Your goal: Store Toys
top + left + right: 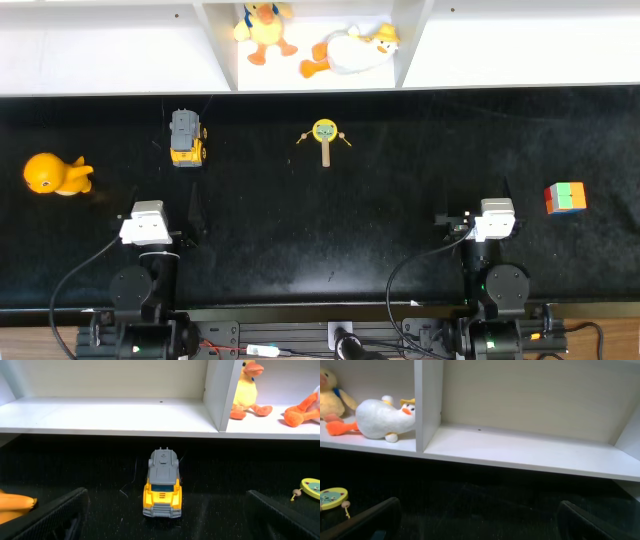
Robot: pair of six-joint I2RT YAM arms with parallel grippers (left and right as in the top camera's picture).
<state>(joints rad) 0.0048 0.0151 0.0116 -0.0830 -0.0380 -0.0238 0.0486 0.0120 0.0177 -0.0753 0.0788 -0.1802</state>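
Black table mat [400, 205] lay beneath our left gripper [148, 224] and right gripper [492, 220], both gaping wide and empty. A yellow toy truck [162, 483] sat ahead, centred between the left jaws. We judged it rigid, light and apt to roll, so best pinched across its flanks

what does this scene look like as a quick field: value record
surface: black table
storage: white shelf along the table's far edge
already stored: yellow plush duck and white plush duck, both in the middle compartment
still on table: orange duck toy, yellow toy truck, rattle drum, colour cube
left gripper: open, holding nothing, truck straight ahead of it
right gripper: open, holding nothing, facing the shelf's right compartment
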